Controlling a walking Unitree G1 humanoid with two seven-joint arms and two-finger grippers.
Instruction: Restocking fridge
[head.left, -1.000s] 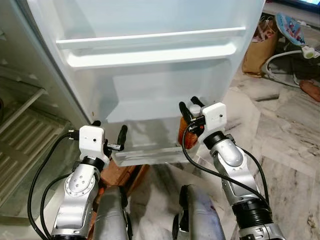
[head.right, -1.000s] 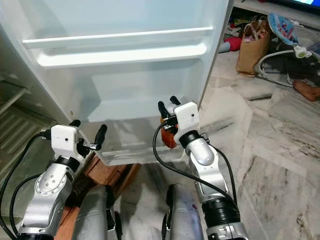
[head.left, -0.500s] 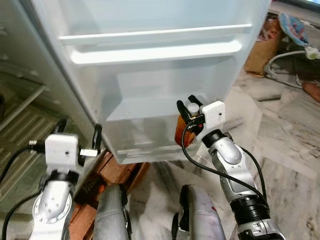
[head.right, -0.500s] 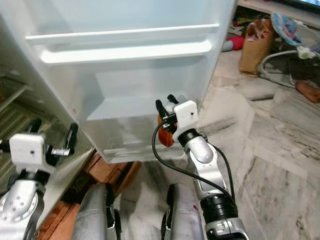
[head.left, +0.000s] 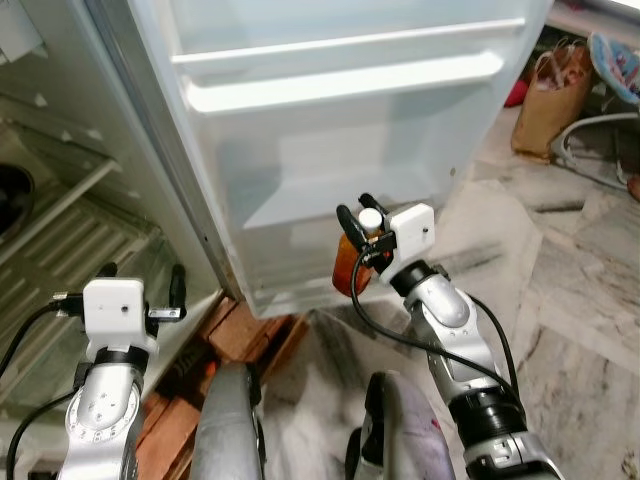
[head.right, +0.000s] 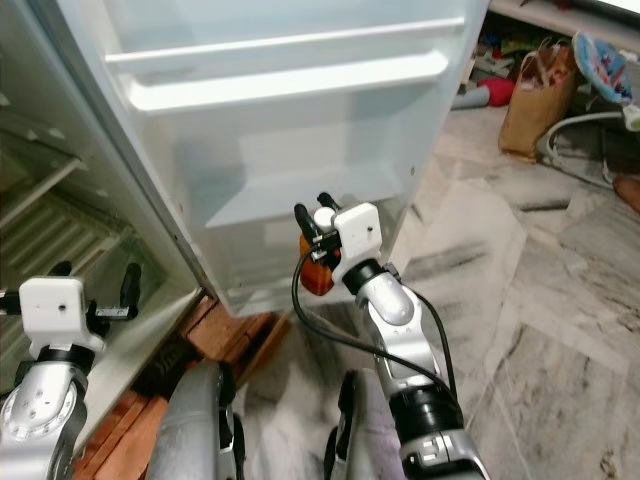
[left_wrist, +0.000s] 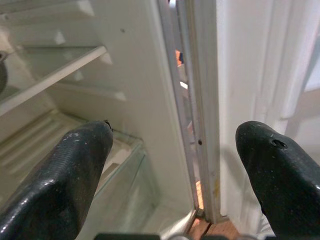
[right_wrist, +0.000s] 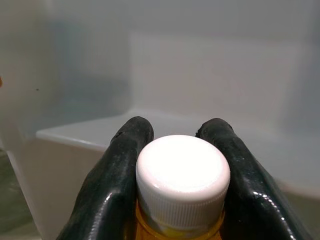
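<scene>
Where door shelf (head.left: 340, 85) overhangs: right pincer (head.left: 358, 222) clamping bottle (head.left: 349, 268).

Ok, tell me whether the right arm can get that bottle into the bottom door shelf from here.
Probably yes. The right gripper holds the bottle by its cap just in front of the door shelf, with nothing between them.

Marble floor (head.left: 590, 300) w/ brown paper bag (head.left: 545, 100) standing on it, far right.
</scene>
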